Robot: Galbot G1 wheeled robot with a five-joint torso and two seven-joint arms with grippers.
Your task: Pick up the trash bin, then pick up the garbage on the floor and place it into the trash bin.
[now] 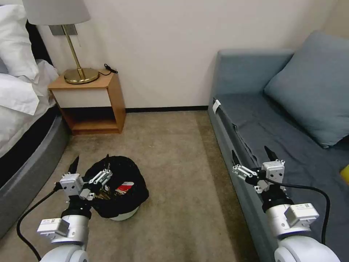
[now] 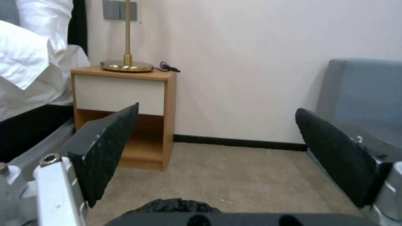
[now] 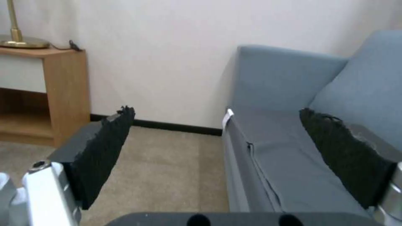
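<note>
This is a bedroom, of the hotel or guest-room sort. A bed (image 1: pixel 16 120) with white pillows (image 1: pixel 14 40) and white linen stands beside a wooden nightstand (image 1: pixel 91 103) carrying a brass table lamp (image 1: pixel 74 54), and wall switches (image 2: pixel 120 9) sit just behind the lamp stem. A blue-grey sofa (image 1: pixel 276 120) with a matching cushion (image 1: pixel 312 87) faces the bed across beige carpet (image 1: pixel 174 156), against a plain pale wall with a dark skirting board (image 1: pixel 165 108).
</note>
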